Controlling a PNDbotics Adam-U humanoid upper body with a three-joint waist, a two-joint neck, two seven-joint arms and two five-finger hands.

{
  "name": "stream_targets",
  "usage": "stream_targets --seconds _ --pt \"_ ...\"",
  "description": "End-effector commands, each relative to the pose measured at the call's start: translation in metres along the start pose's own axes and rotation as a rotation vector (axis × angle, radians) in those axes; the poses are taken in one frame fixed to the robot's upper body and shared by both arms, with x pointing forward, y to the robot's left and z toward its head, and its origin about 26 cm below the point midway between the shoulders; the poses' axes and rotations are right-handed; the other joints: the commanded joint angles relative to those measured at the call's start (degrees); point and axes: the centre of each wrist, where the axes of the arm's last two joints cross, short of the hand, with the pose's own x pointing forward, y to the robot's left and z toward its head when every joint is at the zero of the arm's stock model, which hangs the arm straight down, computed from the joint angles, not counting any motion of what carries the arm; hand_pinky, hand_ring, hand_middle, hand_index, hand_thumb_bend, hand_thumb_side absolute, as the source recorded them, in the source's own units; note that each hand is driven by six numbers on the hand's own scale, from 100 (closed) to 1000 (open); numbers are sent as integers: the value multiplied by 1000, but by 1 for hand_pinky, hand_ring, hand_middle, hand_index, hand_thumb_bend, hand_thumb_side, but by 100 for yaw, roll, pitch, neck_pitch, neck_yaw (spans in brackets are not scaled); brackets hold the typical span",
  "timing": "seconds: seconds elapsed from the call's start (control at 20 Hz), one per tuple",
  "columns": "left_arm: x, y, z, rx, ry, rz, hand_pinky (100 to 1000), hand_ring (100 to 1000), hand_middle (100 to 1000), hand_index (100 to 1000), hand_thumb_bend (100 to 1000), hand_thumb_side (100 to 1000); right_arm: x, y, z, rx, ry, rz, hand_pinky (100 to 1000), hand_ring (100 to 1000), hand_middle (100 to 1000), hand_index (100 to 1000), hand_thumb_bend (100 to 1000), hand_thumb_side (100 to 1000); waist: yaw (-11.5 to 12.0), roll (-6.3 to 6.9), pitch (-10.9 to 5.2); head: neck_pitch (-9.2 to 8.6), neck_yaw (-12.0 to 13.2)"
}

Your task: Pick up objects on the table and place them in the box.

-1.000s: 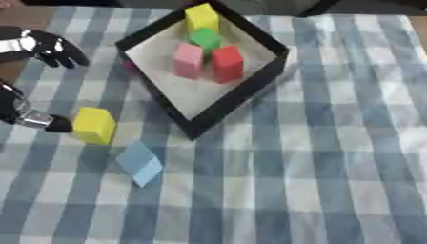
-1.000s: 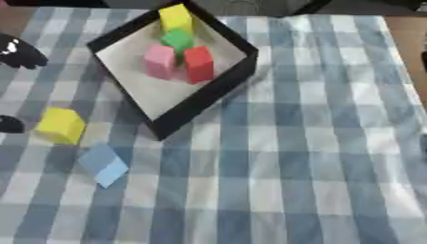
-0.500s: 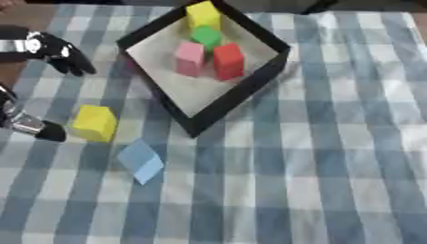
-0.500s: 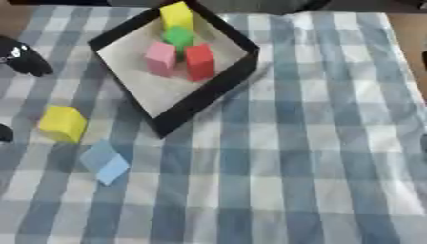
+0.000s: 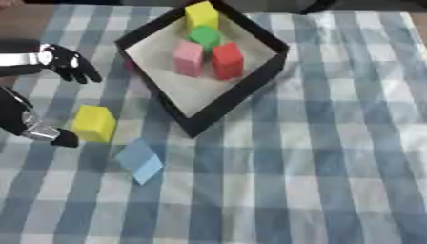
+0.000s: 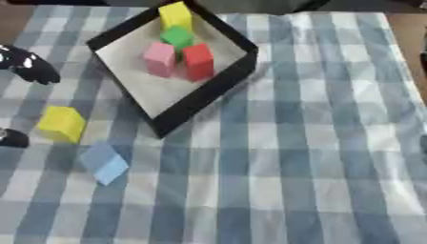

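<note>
**A:** Anything changed since a second ago?

**B:** The checked tabletop (image 5: 333, 143) and the black box (image 5: 242, 93) lie as they did. The box sits cornerwise in the far-left part. Only the left hand (image 5: 71, 66) has shifted, coming down the left edge toward the near side and slightly inward.

**A:** What is that hand doing?

**B:** It holds nothing. Its black fingers droop slack and spread on the end of a silver wrist. Below them a lower black tip (image 5: 63, 138) on a silver joint reaches in from the same edge.

**A:** What surrounds it?

**B:** The box's near-left wall lies just right of the fingers. Four pieces stand inside on its pale floor: a boxed yellow cube (image 5: 202, 15) at the far corner, then a green cube (image 5: 205, 35), a pink block (image 5: 188, 58) and a red block (image 5: 227, 61), the last two side by side.

**A:** And the pieces not yet boxed?

**B:** The loose yellow cube (image 5: 93, 124) lies on the cloth, near the box's left wall. It is just beside the lower black tip, on that tip's right; whether they touch I cannot tell. It is below the drooping fingers and apart from them. A light blue block (image 5: 139, 161) lies tilted nearer the camera, close to the yellow one and clear of the hand.
</note>
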Motion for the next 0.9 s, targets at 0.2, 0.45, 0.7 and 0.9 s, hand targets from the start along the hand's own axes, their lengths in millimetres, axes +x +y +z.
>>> stream_targets --seconds 0.2,0.45,0.7,0.9 --pt "-2 6 -8 -3 66 -98 882 835 846 874 724 319 3 0 -3 7 -16 6 796 798 702 826 100 605 -18 55 -211 19 44" --pt "-13 2 -24 4 123 -228 890 844 844 875 747 254 -1 3 0 20 -4 3 800 801 705 829 100 615 -35 59 -204 17 111" --pt "-31 -1 -37 -8 137 -231 890 844 844 875 739 224 -3 4 1 24 2 1 803 801 706 830 100 677 -47 56 -195 16 141" --pt "-42 -4 -48 -31 129 -222 892 848 845 872 737 198 -4 5 1 24 7 1 804 801 706 831 100 690 -61 50 -189 22 156"
